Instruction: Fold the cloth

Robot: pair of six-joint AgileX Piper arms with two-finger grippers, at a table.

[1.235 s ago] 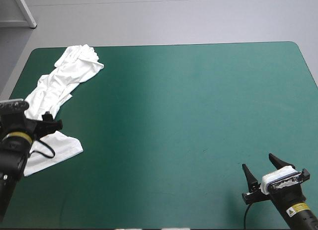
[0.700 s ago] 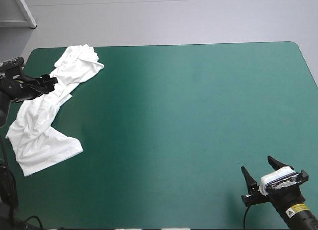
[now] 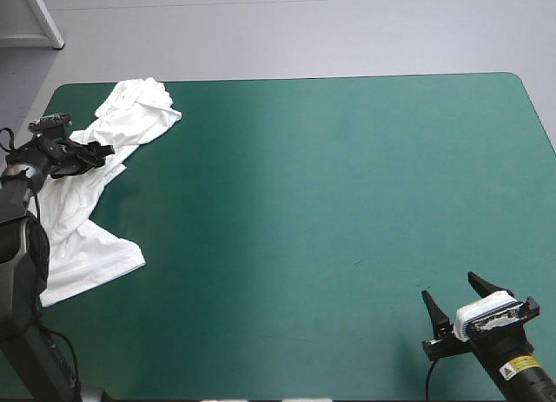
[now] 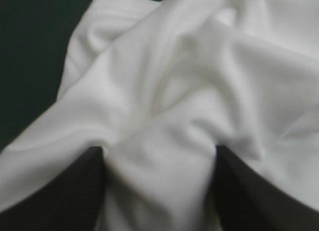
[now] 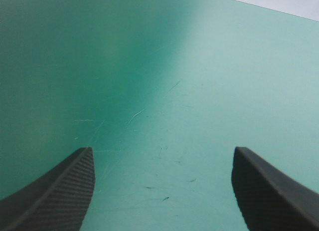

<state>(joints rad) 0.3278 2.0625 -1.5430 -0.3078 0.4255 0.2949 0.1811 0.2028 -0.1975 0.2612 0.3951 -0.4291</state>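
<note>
One view after another, starting with the high view: finding the white T-shirt (image 3: pixel 87 237) lying crumpled in a long strip beside the table's (image 3: pixel 347 202) left edge, running from near the table's far left corner to about three-quarters of the way along that edge. Seeing the left gripper (image 3: pixel 97 154) at the strip's far half, with black fingers apart. Spotting the right gripper (image 3: pixel 450 285) by the table's near right corner, likewise spread wide. Noticing a label (image 3: pixel 521 365) with a yellow triangle on that arm, bearing writing too small for reading.

Turning to the left wrist view: seeing the left gripper (image 4: pixel 158 151) parted, with a rumpled fold of the T-shirt (image 4: pixel 174 81) bulging between its fingers.

Turning to the right wrist view: finding the right gripper (image 5: pixel 163 150) gaping over the table's lightly scratched teal-green cover (image 5: pixel 149 66).
</note>
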